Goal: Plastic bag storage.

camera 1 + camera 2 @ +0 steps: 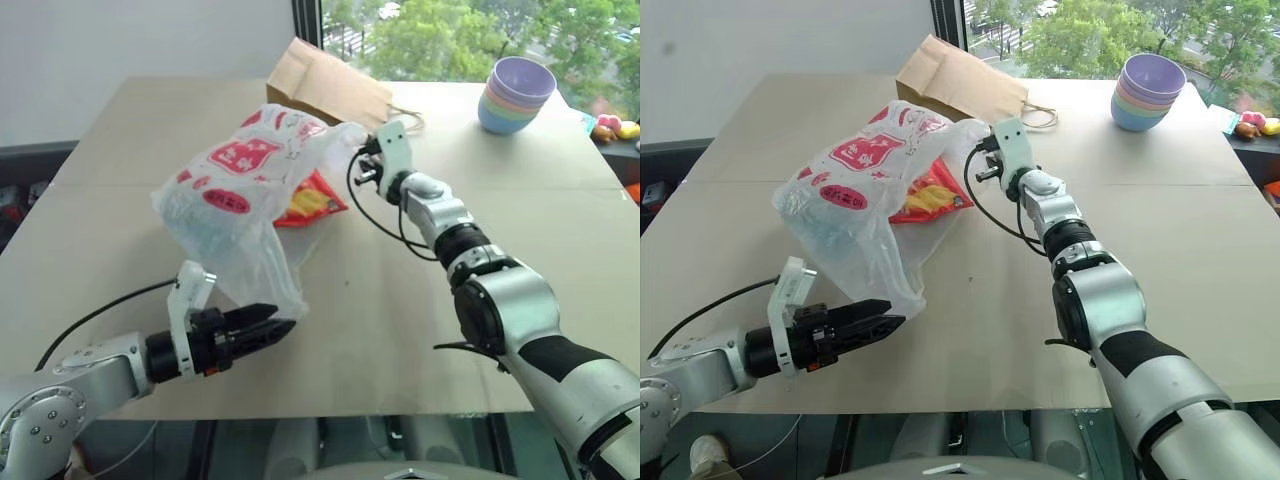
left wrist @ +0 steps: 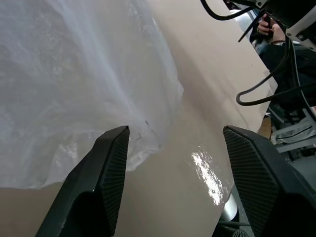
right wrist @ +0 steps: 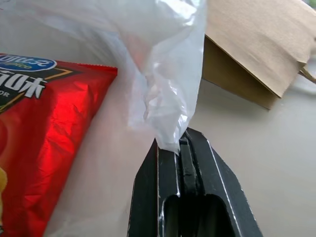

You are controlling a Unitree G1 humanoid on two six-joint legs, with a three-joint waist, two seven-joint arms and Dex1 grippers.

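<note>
Thin, crinkly, translucent-white plastic bag (image 1: 240,190), printed with red marks, stretched in a long slant across the middle of the table (image 1: 120,130): far upper corner pinched up off the surface, near lower end sagging down toward the front edge. Right gripper (image 3: 180,148) pressed together on that far corner, a twisted wisp of film caught between its black fingers, just in front of the brown paper bag (image 1: 325,85). Left gripper (image 1: 262,322) spread wide and holding nothing, low over the table at the near end, with one finger (image 2: 111,168) just beside the drooping hem and the other well clear over bare tabletop (whether the near finger actually brushes the film, hard to tell). Long axis therefore running from left gripper up and away to right gripper, with the free bottom corner lying just ahead of the open one and slightly to its own left. Red snack packet (image 1: 310,200) lying inside the bag, likely to be dragged along if the film gets pulled. Probably next: closing on the lower hem to gather or fold the bag.
</note>
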